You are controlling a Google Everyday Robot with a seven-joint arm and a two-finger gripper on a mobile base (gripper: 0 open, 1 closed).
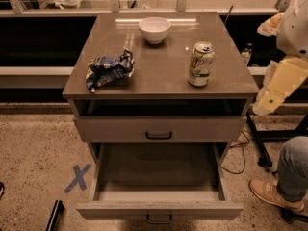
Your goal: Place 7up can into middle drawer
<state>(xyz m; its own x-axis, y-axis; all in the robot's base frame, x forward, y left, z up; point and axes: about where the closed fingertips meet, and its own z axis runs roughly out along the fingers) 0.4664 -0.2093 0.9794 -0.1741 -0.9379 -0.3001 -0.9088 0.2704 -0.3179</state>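
The 7up can (200, 64) stands upright on the right side of the cabinet top (163, 76), white and green with a silver top. The middle drawer (159, 210) is pulled out at the bottom front; its tray is empty and its dark loop handle sits at the frame's lower edge. My gripper (263, 105) hangs at the end of the cream-and-white arm at the right edge, to the right of the cabinet and higher than the can. It is apart from the can and holds nothing that I can see.
A blue-and-white snack bag (109, 70) lies on the left of the top and a white bowl (154, 29) stands at the back. A shut drawer front (159, 129) sits above the open drawer. A person's leg and shoe (276, 194) are at the lower right. A blue tape X (77, 178) marks the floor.
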